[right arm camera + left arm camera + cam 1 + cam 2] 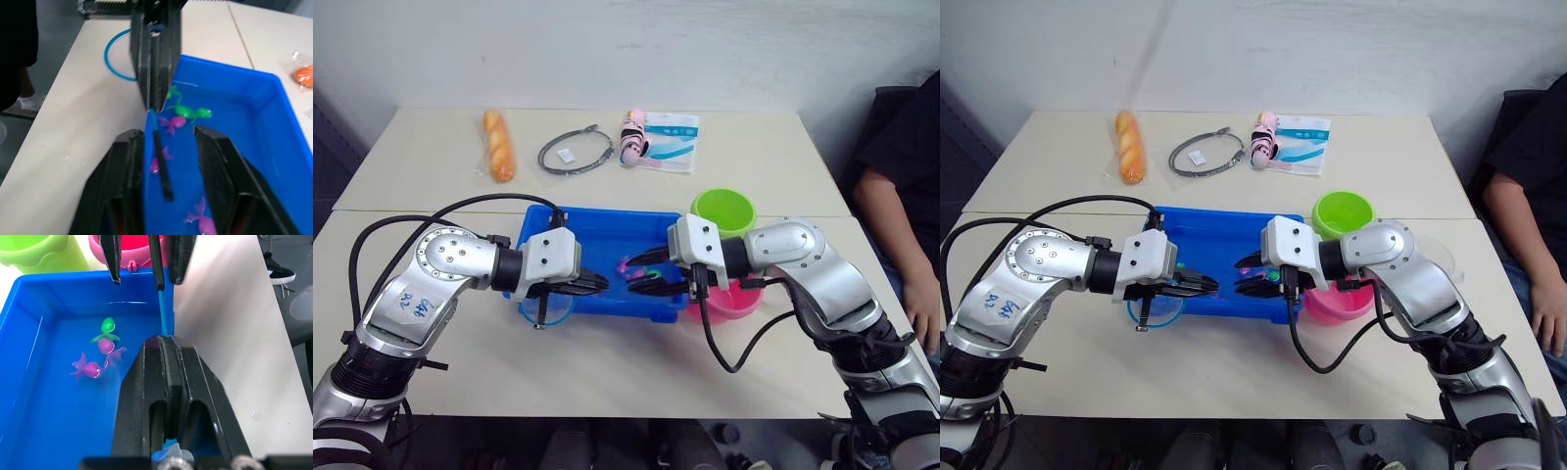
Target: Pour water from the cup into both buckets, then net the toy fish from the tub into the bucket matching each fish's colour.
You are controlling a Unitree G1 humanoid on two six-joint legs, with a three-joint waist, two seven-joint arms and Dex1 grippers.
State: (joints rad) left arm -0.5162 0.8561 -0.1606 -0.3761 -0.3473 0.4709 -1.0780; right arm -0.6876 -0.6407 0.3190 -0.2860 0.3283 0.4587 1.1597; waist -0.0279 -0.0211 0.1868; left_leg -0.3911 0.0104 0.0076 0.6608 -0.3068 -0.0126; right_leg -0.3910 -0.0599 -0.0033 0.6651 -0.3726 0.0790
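Water lies in the blue tub (607, 235) on the table (607, 362), where green and pink toy fish (100, 350) float, while the left pincer (597, 284) is clamped on the net (546, 305) handle and the right pincer (641, 274) is partly open around it.

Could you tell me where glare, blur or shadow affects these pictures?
Left wrist view: the left gripper looms soft and dark in front, and thin glare lines lie on the walls of the tub. Right wrist view: the fish look smeared. Eye views: even light, soft shadows under the arms.
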